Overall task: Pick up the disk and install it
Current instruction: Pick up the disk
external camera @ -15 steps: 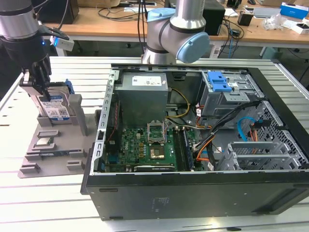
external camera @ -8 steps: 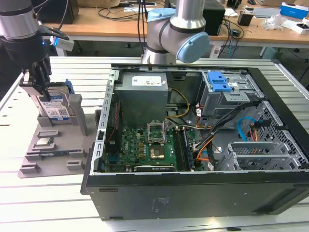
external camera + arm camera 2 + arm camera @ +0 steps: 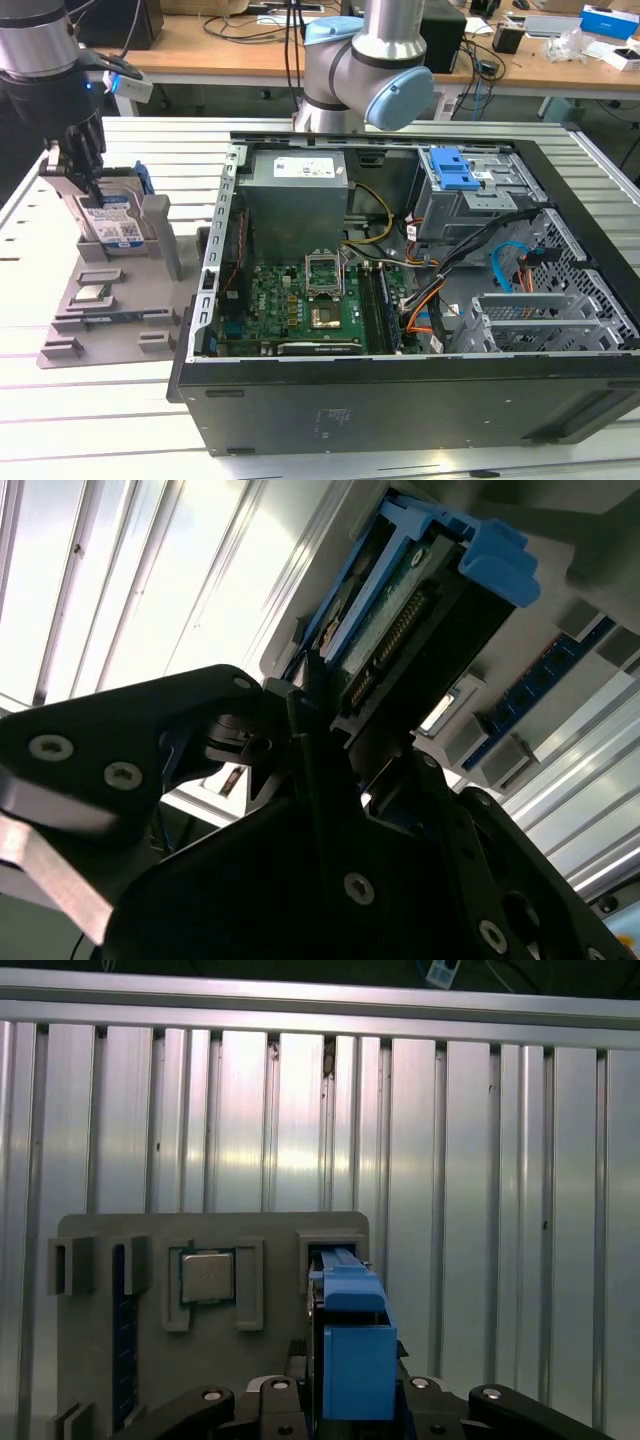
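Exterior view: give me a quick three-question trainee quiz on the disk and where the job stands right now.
1. True or false: the disk already sits inside the computer case.
2. How does the disk sit in the grey holder? A) lying flat B) upright on edge C) leaning halfway out
3. Fill in: the gripper is nearest the ____.

Key: 1 false; 2 B; 3 disk.

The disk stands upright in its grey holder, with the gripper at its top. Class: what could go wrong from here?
1. The disk stands between uprights of the grey holder; a slanted pull by the gripper may jam it or drag the holder.
2. The chip rests on that holder and could be jolted loose.
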Robot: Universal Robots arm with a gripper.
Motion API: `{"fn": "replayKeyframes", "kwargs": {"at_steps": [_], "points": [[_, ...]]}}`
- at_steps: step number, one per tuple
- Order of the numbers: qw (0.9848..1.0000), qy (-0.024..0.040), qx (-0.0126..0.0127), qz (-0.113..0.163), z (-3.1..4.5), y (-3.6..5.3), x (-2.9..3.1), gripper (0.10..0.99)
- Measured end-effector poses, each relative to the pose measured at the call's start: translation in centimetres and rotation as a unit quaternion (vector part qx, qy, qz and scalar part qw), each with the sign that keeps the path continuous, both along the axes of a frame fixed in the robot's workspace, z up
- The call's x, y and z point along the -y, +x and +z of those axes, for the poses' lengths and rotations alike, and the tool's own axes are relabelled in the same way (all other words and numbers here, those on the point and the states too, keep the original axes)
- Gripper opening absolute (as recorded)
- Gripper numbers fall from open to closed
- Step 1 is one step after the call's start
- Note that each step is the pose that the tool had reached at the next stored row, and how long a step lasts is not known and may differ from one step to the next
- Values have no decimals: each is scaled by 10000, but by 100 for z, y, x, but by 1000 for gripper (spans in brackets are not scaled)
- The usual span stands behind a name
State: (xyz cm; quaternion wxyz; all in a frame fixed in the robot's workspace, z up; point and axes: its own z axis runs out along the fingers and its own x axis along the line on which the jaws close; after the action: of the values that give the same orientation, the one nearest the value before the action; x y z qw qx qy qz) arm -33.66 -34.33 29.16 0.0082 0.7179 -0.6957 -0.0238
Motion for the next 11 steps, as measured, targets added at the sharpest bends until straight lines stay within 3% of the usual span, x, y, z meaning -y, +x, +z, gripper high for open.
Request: {"fn": "replayKeyframes", "kwargs": {"at_steps": [11], "points": [[10000, 1, 1, 0, 132, 0, -23, 369]]}}
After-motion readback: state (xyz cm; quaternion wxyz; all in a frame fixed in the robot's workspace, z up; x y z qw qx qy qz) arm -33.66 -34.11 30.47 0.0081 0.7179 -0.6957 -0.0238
